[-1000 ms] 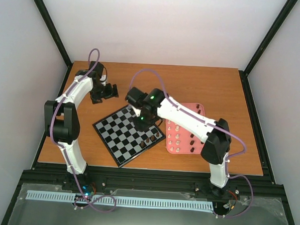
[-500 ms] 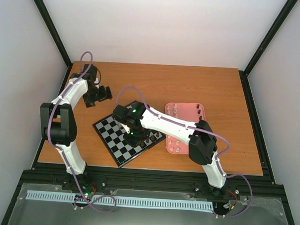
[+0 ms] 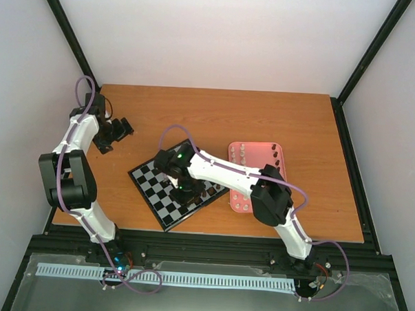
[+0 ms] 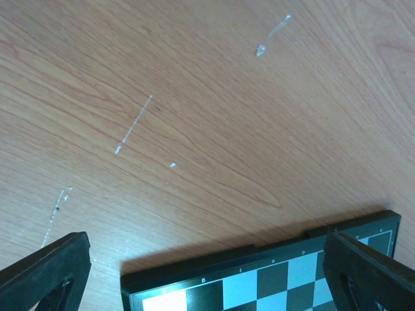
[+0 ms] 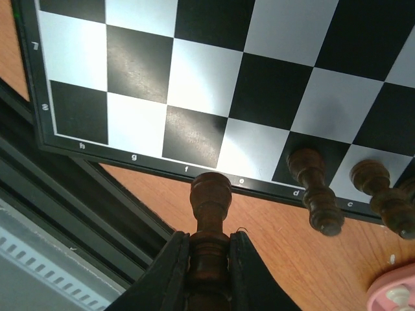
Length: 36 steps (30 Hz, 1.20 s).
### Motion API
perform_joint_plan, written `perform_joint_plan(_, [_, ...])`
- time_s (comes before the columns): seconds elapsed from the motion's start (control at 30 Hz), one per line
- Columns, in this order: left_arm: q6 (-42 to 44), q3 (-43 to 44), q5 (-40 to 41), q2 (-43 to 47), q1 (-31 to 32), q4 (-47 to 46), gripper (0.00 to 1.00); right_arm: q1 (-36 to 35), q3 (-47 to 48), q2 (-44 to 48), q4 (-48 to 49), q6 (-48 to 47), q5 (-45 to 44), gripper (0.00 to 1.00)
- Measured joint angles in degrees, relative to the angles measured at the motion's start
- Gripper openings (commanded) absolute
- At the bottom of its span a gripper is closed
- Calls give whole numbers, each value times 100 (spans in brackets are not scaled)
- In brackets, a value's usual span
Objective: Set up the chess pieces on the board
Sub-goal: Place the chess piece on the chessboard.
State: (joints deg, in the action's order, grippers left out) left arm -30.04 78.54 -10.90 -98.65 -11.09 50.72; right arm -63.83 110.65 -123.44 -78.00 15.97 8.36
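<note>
broadly, the orange-brown wooden table [image 3: 278, 117] carries everything. the board [image 3: 151, 184] lies on it turned like a diamond, near the front edge: a flat checker of black and pale grey squares inside a thin black rim with small white letters and numbers. just beside its right corner sits a pink tray [image 3: 268, 148] with rounded corners, and small cream pieces [image 3: 242, 154] stand upright in it.

the right gripper [image 5: 209, 245] hangs low over the board's right side, its fingers pressed onto the stem of a dark brown piece [image 5: 209, 194]. that piece is glossy turned wood with a ringed neck and a broad rounded end, and the wrist view shows that end over the lettered rim between f and e. whether it touches the board cannot be told. the left gripper [image 4: 206, 249] hovers over bare wood off the board's far left edge, its fingers spread wide with nothing between them.

a few more dark brown pegs [image 5: 316, 191] stand upright on the board's outermost row above d and c.
</note>
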Motion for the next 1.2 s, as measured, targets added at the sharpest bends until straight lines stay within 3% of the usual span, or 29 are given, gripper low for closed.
perform_joint_plan(0.9, [-17, -98, -289, 48, 13, -192, 100, 227, 52, -533, -22, -31, -59, 6])
perform_joint_plan(1.2, [-15, -98, -308, 48, 13, -197, 100, 234, 52, -566, -22, -63, -55, 19])
